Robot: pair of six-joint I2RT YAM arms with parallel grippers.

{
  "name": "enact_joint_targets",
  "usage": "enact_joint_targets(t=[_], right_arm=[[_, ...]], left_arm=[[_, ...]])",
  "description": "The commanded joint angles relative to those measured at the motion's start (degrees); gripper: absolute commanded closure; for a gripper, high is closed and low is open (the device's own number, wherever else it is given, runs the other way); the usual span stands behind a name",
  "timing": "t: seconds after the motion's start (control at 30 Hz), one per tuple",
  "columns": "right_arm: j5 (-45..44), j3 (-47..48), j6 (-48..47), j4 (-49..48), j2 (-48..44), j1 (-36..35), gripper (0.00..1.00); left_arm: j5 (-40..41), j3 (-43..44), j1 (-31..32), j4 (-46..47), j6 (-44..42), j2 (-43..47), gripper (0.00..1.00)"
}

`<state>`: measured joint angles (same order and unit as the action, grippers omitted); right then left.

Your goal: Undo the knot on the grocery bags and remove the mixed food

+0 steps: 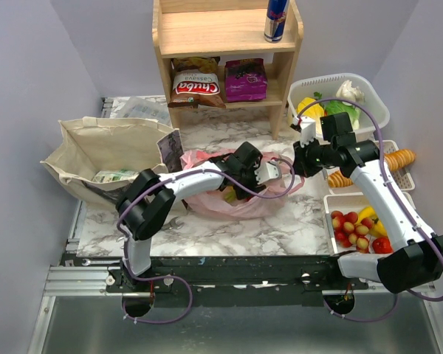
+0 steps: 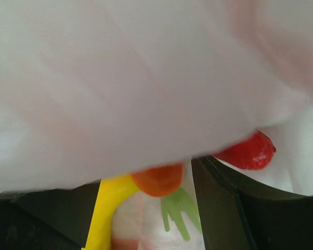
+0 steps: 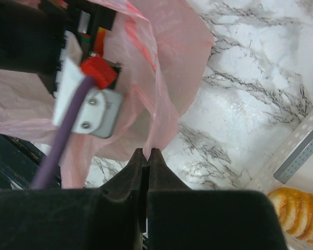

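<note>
Pressed-together black fingers of the right end effector (image 3: 147, 152) pinch a fold of the pink bag (image 3: 164, 112). It lies crumpled at mid-tabletop (image 1: 280, 221), just right of the tote (image 1: 103, 147). Left end effector (image 1: 240, 181) sits inside the bag's mouth, jaws spread, with thin plastic draped over it. Carrot (image 2: 159, 179), banana (image 2: 108, 205) and red pepper (image 2: 250, 152) lie just ahead of it.
</note>
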<state>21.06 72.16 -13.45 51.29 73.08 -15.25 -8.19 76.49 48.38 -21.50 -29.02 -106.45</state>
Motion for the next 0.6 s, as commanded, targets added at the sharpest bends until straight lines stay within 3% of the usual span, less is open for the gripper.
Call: enact_joint_targets(t=[0.0,0.1,0.3,0.37,0.57], right_arm=[[-1.0,0.0,1.7,-3.8,-0.9,0.2,0.99],[-2.6,-0.7,1.4,-4.3,-0.8,0.3,0.99],[-5.3,-1.1,0.3,-4.6,-0.2,0.3,0.99],[-6.3,-1.1,0.2,-5.0,-0.1,0.3,0.99],[-8.9,-0.2,0.6,-6.0,-0.4,0.3,0.99]], left_arm=[[2.7,1.2,-0.5,-0.6,6.6,-5.7,0.32],[2.2,-0.7,-0.5,-0.2,8.4,-6.8,0.42],[-1.5,-8.0,-0.1,3.0,8.7,4.9,0.91],[-2.7,-9.0,-0.1,0.8,8.4,9.5,0.96],[-10.6,-5.5,-0.1,-17.8,2.2,17.9,0.97]])
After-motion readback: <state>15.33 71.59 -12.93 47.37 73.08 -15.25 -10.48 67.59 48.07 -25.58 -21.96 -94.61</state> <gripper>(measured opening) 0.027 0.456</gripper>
